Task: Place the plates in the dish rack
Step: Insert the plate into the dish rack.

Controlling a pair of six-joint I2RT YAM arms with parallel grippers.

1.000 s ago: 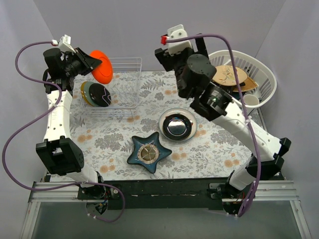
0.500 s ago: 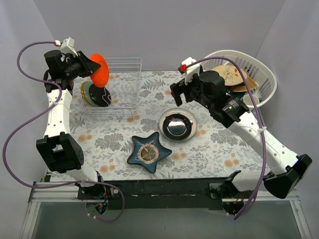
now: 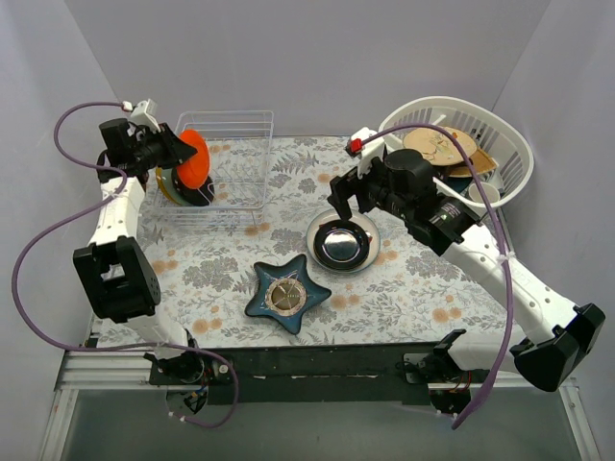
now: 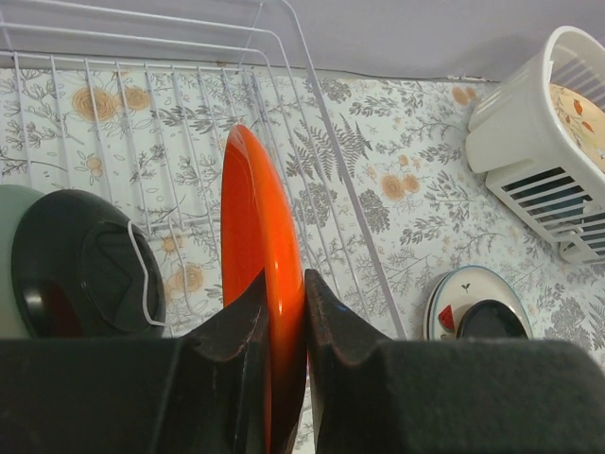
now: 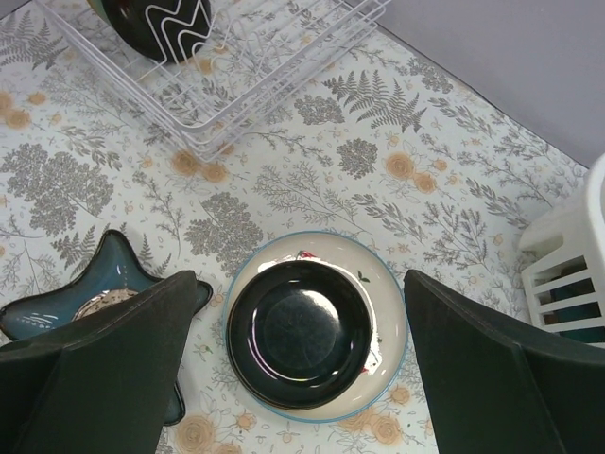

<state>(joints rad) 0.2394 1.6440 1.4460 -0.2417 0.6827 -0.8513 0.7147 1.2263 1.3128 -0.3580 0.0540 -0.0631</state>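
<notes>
My left gripper (image 3: 176,156) (image 4: 284,288) is shut on the rim of an orange-red plate (image 3: 195,157) (image 4: 253,227). It holds the plate upright on edge above the left part of the wire dish rack (image 3: 235,158) (image 4: 317,151). In the rack stand a dark plate (image 3: 195,190) (image 4: 90,270) and a teal-green plate (image 4: 8,255). My right gripper (image 3: 348,197) (image 5: 301,284) hangs open above an off-white plate (image 5: 383,298) (image 3: 367,223) that carries a black bowl (image 5: 298,331) (image 3: 340,242).
A dark blue star-shaped dish (image 3: 286,293) (image 5: 85,293) lies near the front middle of the flowered cloth. A white slotted basket (image 3: 514,154) (image 4: 529,142) with more dishes stands at the back right. The grey walls close in behind the rack.
The left gripper has brought the orange-red plate down, toward the rack beside the dark plate. The right arm has swung down over the plate with the bowl.
</notes>
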